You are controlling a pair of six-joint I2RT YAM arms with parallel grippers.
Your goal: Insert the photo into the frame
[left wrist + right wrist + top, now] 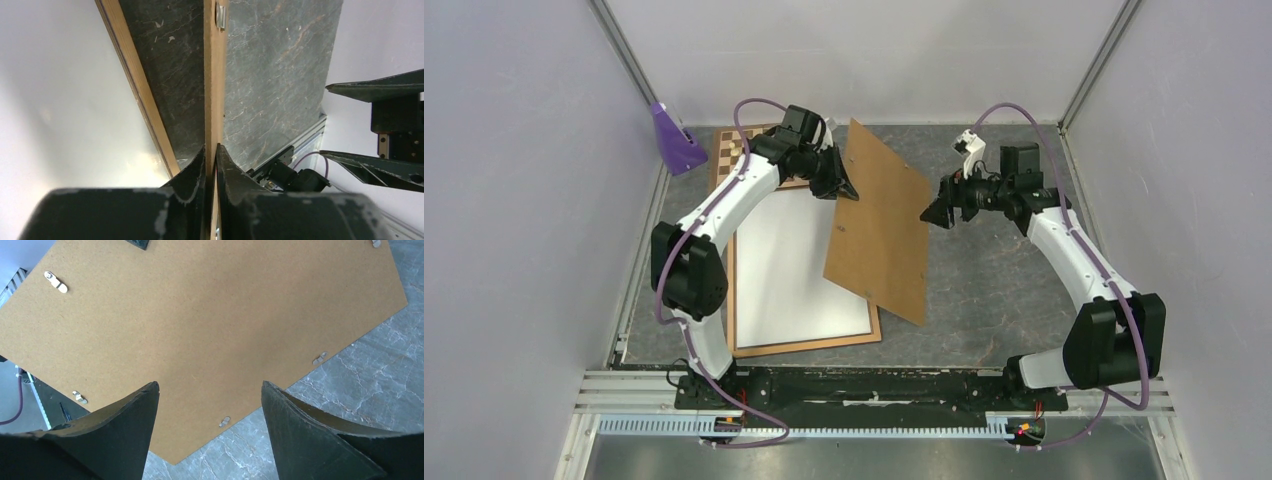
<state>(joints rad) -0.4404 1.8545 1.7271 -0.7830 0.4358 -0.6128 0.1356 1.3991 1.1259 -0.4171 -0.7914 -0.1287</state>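
One photo (pixel 799 265), long axis near-to-far

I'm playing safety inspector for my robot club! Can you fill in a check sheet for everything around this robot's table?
Surface: grey marbled table, flat.
Job's things: the photo lies white side up inside the frame, which lies flat with its wood side up.
Clutter: a brown backing board is tilted up over the frame's right side. A chessboard and a purple block sit at the far left.
Grippers: the left gripper pinches the board's left edge. The right gripper is open beside the board and not gripping it.
Cables: a purple cable loops along each arm.
Surroundings: pale walls on three sides and a metal rail at the near edge.
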